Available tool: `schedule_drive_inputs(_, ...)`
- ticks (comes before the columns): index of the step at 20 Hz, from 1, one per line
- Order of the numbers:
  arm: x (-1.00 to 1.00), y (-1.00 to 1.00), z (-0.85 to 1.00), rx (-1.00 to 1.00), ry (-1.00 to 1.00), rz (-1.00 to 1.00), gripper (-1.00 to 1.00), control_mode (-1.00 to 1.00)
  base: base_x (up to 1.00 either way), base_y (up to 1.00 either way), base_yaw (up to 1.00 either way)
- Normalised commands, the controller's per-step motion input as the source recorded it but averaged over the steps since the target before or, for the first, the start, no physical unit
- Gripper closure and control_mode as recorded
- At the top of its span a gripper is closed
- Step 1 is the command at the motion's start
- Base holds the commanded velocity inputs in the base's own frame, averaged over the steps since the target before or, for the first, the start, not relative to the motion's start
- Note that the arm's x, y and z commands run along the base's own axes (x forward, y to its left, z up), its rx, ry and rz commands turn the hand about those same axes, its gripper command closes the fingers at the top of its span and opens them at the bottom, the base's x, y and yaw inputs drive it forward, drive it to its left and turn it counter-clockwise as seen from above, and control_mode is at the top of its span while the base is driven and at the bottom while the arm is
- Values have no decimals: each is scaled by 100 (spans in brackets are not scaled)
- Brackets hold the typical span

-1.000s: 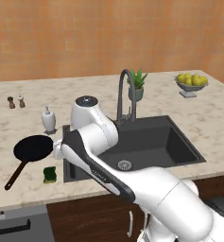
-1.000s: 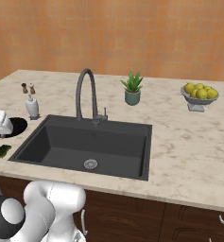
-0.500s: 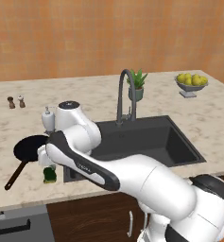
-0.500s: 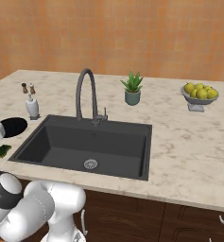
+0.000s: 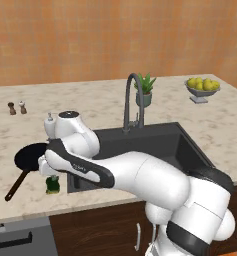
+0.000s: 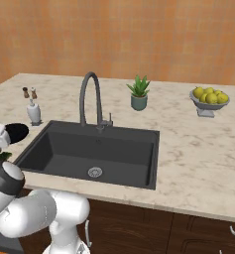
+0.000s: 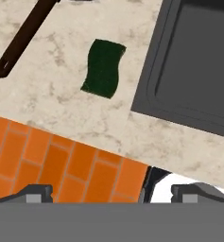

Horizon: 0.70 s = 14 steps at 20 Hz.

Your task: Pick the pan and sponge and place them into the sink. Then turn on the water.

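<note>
The black pan (image 5: 31,154) lies on the counter left of the sink (image 5: 157,148), its dark handle (image 7: 24,37) pointing toward the front edge. The green sponge (image 7: 104,67) lies flat between the pan handle and the sink's corner (image 7: 189,66); it also shows as the sponge (image 5: 53,186) near the counter's front. My gripper (image 7: 117,193) hangs open above the counter's front edge, short of the sponge, with nothing between its fingertips (image 7: 38,192). In the left base view my arm bends over the pan's right side. The grey faucet (image 5: 133,102) stands behind the sink, no water running.
A white soap dispenser (image 5: 49,125) stands behind the pan. Two small shakers (image 5: 17,107) sit far left, a potted plant (image 5: 146,90) behind the faucet, a fruit bowl (image 5: 202,89) at the right. The counter edge drops to orange floor tiles (image 7: 52,165).
My arm has swung left from the sink's left rim to above the pan and sponge. The jaws stayed open; pan and sponge have not moved.
</note>
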Motion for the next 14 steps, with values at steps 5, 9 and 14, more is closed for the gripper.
schedule_drive_inputs(5, 21, 18, -46, 0, 0, 0, -100, -100, 0, 0, 0)
schedule_drive_inputs(9, 16, 25, -46, 0, 0, 0, -100, -100, 0, 0, 0)
schedule_drive_inputs(14, 27, 17, -24, 0, 0, 0, -100, -100, 0, 0, 0)
